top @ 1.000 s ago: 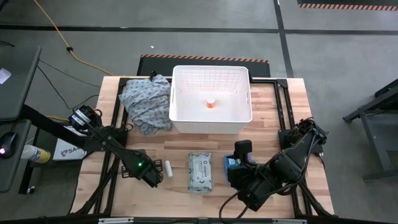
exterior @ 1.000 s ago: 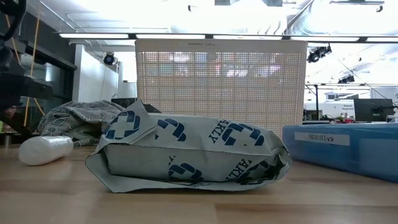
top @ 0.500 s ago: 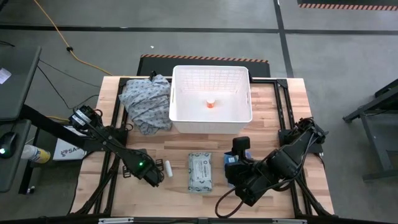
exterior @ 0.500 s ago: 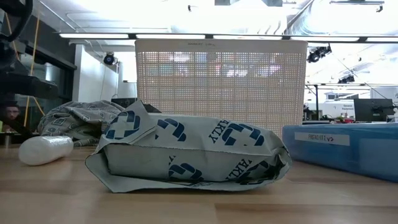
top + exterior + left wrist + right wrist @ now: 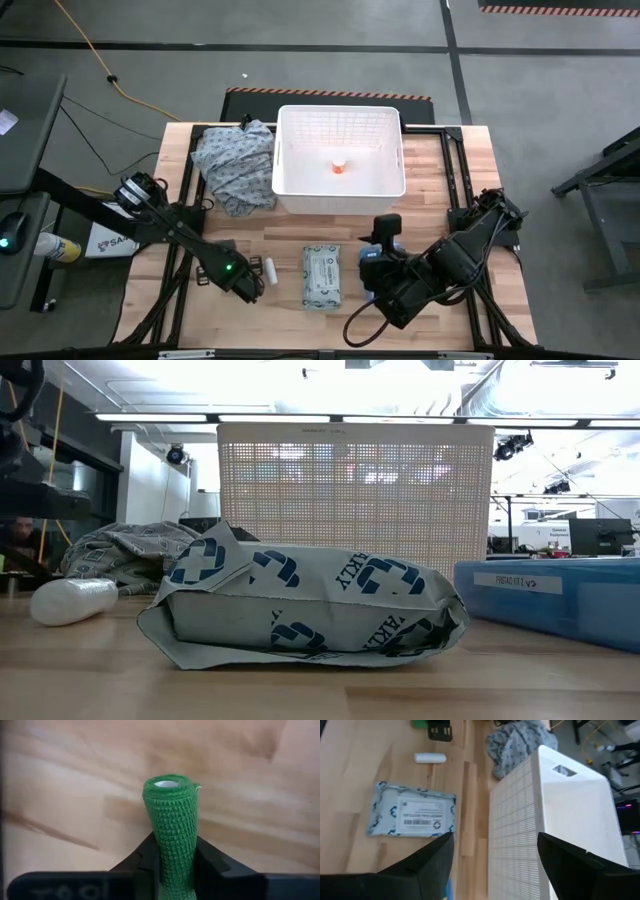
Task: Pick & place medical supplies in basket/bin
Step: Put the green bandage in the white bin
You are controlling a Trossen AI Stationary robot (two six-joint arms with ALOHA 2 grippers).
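Left gripper (image 5: pixel 172 870) low nr the tabletop's front-left edge, fingers pinched on the green tube (image 5: pixel 172 830); grip sits at the tube's end, so it could pivot or slip out on the lift twd the basket (image 5: pixel 340 180). Right gripper (image 5: pixel 383 240) hovers front-right, jaws spread, empty, arm angled twd the basket.

Green tube (image 5: pixel 172 827) base behind fingers (image 5: pixel 145 862)

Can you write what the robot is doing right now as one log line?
left tool: squeezing green tube | right tool: open, near basket | bottle: in basket
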